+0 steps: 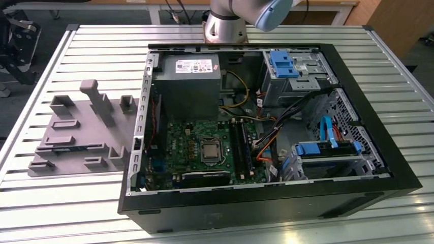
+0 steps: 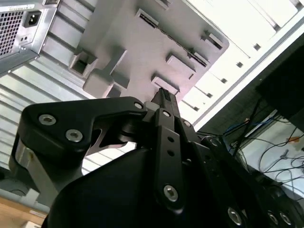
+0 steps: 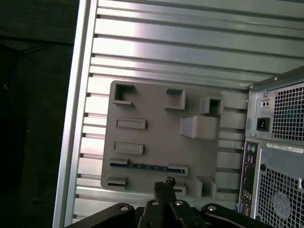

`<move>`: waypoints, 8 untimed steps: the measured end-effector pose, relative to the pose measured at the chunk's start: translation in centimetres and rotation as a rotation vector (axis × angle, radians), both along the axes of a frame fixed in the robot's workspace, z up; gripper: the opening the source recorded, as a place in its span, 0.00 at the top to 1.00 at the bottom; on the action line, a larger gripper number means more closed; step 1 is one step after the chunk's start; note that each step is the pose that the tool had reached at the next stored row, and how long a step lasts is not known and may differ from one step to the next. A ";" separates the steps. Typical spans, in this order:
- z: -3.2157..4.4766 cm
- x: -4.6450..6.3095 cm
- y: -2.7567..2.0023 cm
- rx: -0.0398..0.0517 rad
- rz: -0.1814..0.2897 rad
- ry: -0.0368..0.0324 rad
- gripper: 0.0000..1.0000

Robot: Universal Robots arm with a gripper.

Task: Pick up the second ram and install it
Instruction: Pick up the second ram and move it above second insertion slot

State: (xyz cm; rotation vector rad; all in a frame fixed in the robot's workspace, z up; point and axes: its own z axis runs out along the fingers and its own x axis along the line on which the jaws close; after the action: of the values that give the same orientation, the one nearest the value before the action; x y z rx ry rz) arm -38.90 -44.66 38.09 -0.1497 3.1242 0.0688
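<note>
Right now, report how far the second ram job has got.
Done: nothing that shows. In hand: nothing; the gripper hangs clear of the gray fixture, shut and empty. Left: the second ram lies in its fixture slot, so both pickup and seating in the open computer case remain.

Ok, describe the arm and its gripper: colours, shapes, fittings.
The arm is a silver-grey tube with a rounded light-blue cap at a joint. In the second wrist view the gripper is matte black, built of flat linked bars with rounded ends and dotted with silver screw heads.
</note>
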 end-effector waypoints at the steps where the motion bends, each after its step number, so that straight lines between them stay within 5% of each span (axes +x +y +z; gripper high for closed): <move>1: -0.01 0.0 0.00 -0.0001 0.015 -0.0001 0.89; 8: -0.02 0.0 0.00 -0.0008 0.112 -0.0001 0.89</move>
State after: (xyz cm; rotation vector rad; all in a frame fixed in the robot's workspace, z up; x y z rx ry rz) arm -38.91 -44.66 38.07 -0.3246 3.1134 0.0687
